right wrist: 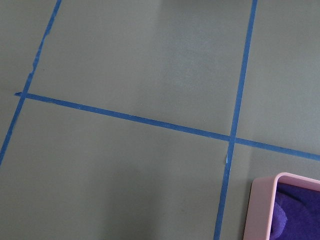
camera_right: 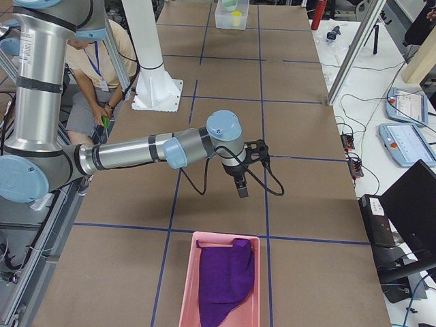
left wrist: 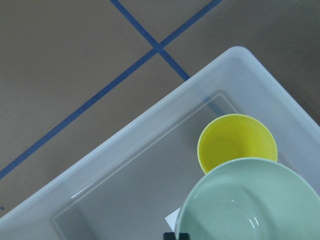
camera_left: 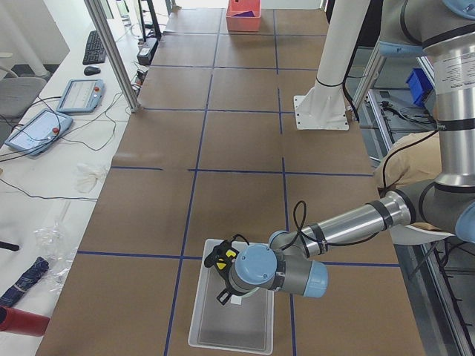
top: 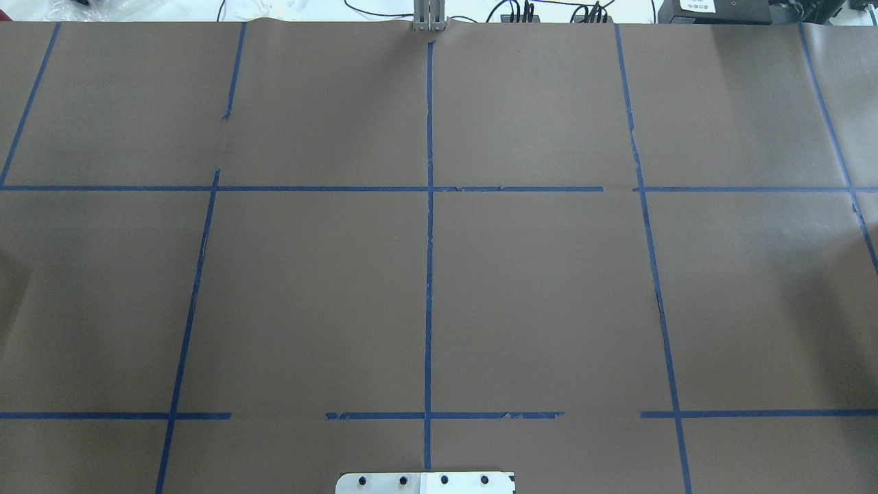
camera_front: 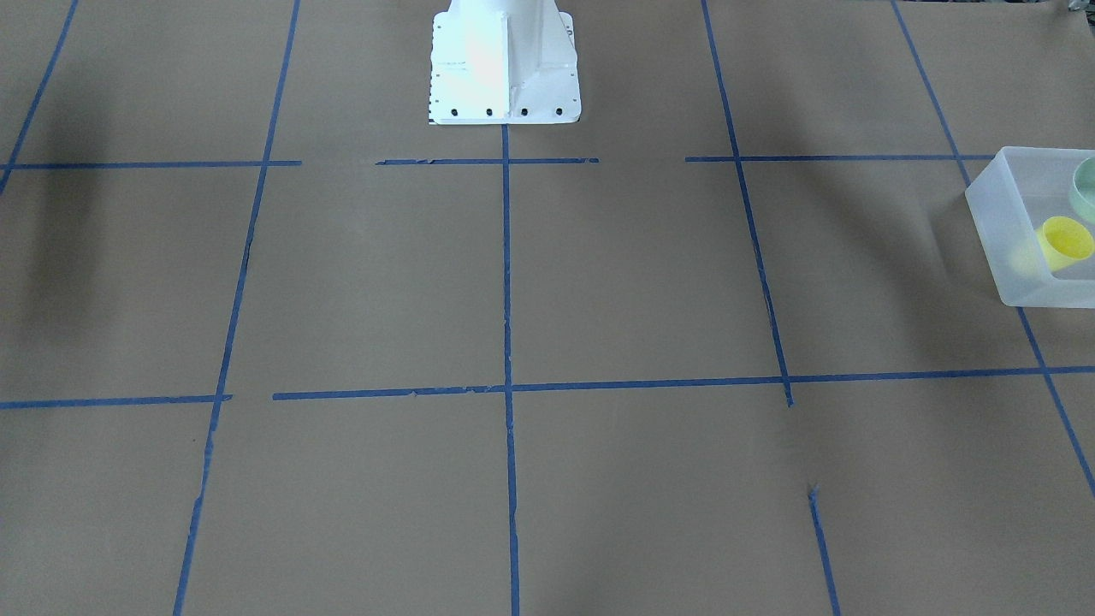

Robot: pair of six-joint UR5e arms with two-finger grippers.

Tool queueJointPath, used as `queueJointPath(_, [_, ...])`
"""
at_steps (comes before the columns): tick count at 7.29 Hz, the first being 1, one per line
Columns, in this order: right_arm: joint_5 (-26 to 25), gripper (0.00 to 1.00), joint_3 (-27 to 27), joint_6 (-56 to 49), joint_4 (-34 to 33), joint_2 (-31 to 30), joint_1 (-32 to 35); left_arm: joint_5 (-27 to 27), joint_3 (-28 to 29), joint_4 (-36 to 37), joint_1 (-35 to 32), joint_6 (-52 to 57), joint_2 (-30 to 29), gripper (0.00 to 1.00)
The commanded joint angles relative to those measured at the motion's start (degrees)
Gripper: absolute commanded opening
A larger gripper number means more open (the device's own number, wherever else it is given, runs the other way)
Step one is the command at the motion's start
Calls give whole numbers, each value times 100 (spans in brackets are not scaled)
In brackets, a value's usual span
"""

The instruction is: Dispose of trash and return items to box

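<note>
The box stands at the table's end, a frosted-white bin also seen in the left wrist view. Inside it stands the yellow cup, with the mint-green bowl beside it and closer to the wrist camera. My left gripper hangs over the box; it is nearly shut, gripping the bowl. The purple cloth lies folded in a pink bin. My right gripper hovers above the table short of that bin, wide open.
Brown paper with blue tape lines covers the table. The robot's white base stands at mid-table. A seated person is behind the robot. Tablets and cables lie along the far side.
</note>
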Motion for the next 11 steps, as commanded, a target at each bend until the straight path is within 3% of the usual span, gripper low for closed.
queueJointPath(1, [0, 100, 0, -7, 0, 0, -7, 241, 65, -298, 0, -18, 34, 52])
queueJointPath(2, [0, 100, 0, -7, 0, 0, -7, 241, -4, -299, 0, -44, 16, 69])
queueJointPath(3, [0, 100, 0, 1, 0, 0, -7, 267, -405, -282, 0, -732, 25, 100])
queueJointPath(5, [0, 100, 0, 1, 0, 0, -7, 285, -1074, 146, 69, -1360, -53, 100])
queueJointPath(6, [9, 100, 0, 1, 0, 0, 2, 337, -1617, 793, 200, -1546, -106, 100])
queueJointPath(8, [0, 100, 0, 10, -9, 0, 2, 662, -2655, 2845, 254, -1504, -578, 100])
queueJointPath(9, [0, 100, 0, 10, -9, -8, 2, 646, -2546, 3291, 202, -1460, -547, 100])
queueJointPath(11, [-9, 100, 35, 10, -44, 0, 11, 558, -2074, 3365, 175, -1521, -178, 100])
